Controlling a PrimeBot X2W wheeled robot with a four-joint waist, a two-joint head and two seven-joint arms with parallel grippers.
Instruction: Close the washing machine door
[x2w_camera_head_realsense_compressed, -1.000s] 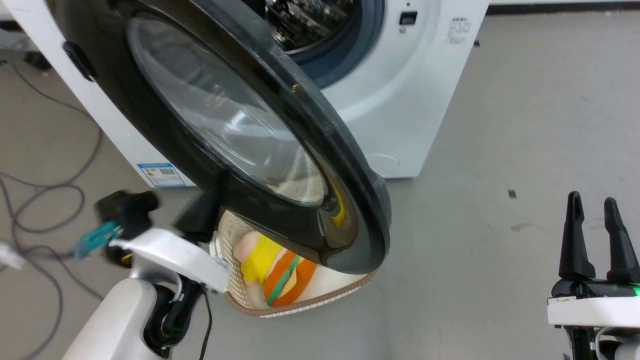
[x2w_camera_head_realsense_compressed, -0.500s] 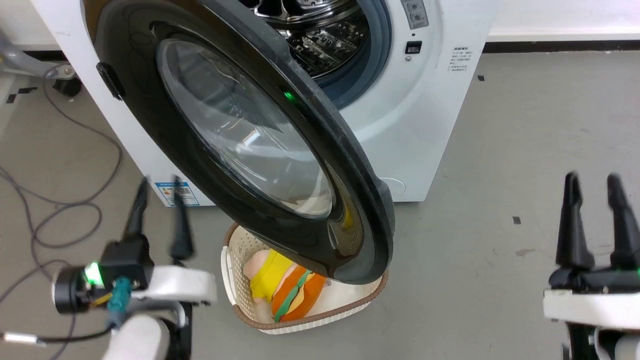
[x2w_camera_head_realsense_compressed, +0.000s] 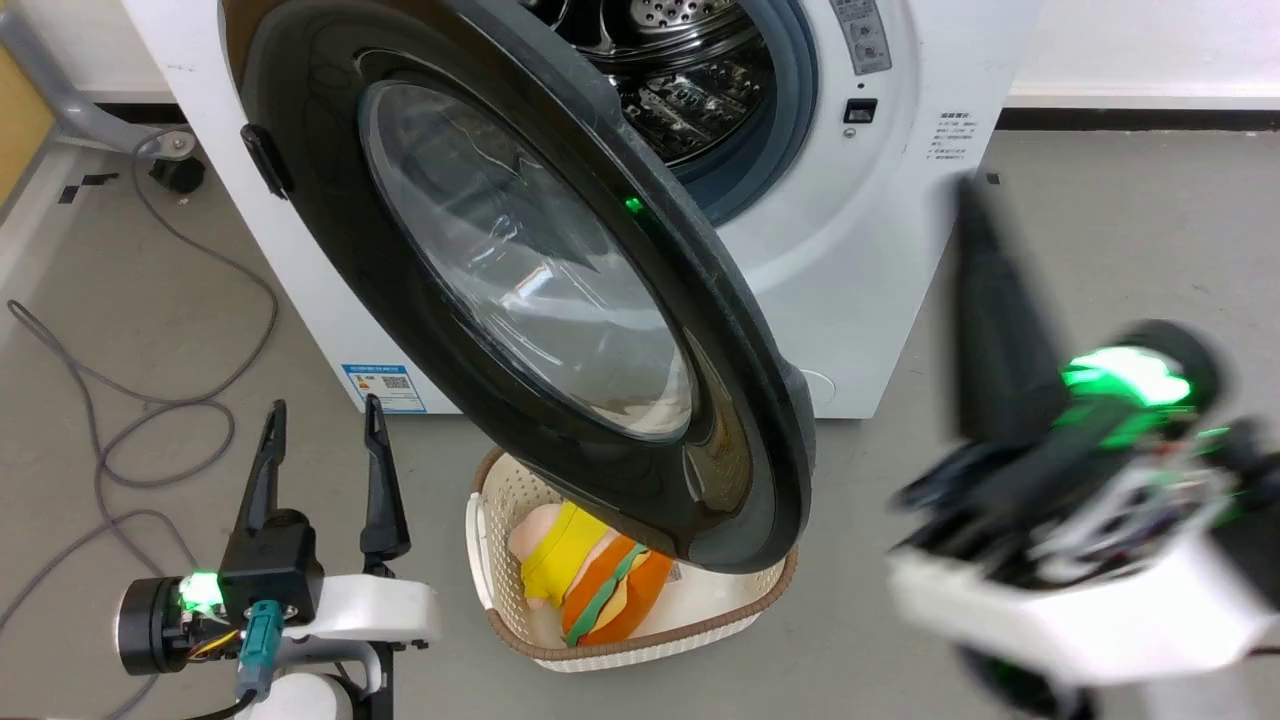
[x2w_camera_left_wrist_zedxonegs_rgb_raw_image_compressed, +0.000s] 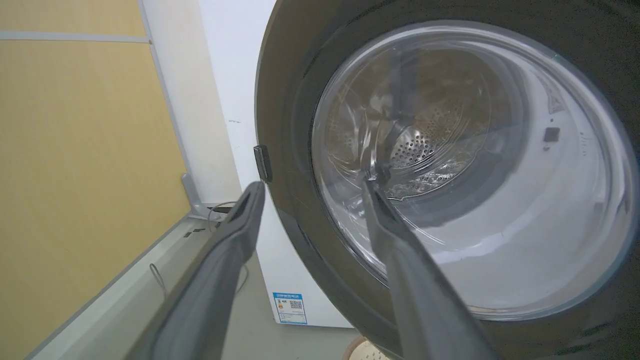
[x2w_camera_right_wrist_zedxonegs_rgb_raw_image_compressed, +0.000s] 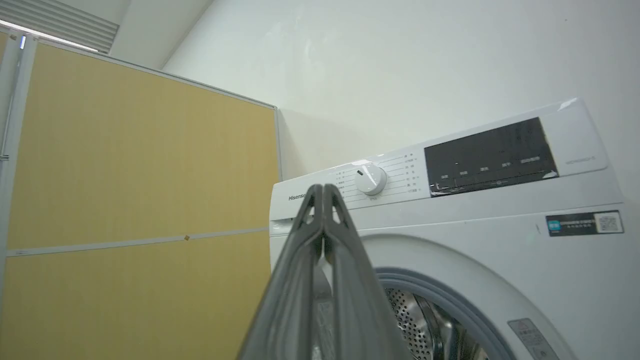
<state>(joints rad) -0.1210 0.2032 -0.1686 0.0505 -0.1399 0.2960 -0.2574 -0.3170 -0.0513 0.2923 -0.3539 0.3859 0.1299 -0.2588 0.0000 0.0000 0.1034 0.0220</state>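
Note:
The washing machine door (x2w_camera_head_realsense_compressed: 520, 290), glossy black with a bulging glass window, stands swung wide open in front of the white washing machine (x2w_camera_head_realsense_compressed: 860, 270). The steel drum (x2w_camera_head_realsense_compressed: 690, 80) shows behind the door's upper edge. My left gripper (x2w_camera_head_realsense_compressed: 323, 405) is open at the lower left, below the door and apart from it. In the left wrist view the left gripper (x2w_camera_left_wrist_zedxonegs_rgb_raw_image_compressed: 312, 184) points at the door (x2w_camera_left_wrist_zedxonegs_rgb_raw_image_compressed: 450, 175) near its left rim. My right gripper (x2w_camera_head_realsense_compressed: 970, 200) is blurred at the right, raised beside the machine. In the right wrist view the right gripper (x2w_camera_right_wrist_zedxonegs_rgb_raw_image_compressed: 323, 187) is shut and empty, facing the washing machine (x2w_camera_right_wrist_zedxonegs_rgb_raw_image_compressed: 450, 235).
A cream perforated basket (x2w_camera_head_realsense_compressed: 500, 500) holding a yellow and orange plush toy (x2w_camera_head_realsense_compressed: 590, 580) sits on the floor under the door's lower edge. Grey cables (x2w_camera_head_realsense_compressed: 150, 420) loop on the floor at the left. A yellow partition (x2w_camera_left_wrist_zedxonegs_rgb_raw_image_compressed: 75, 150) stands left of the machine.
The head camera has tilted up. My left gripper has settled, open, at the lower left. My right gripper has risen and swung inward, its fingers gone from apart to together. The door's angle looks unchanged.

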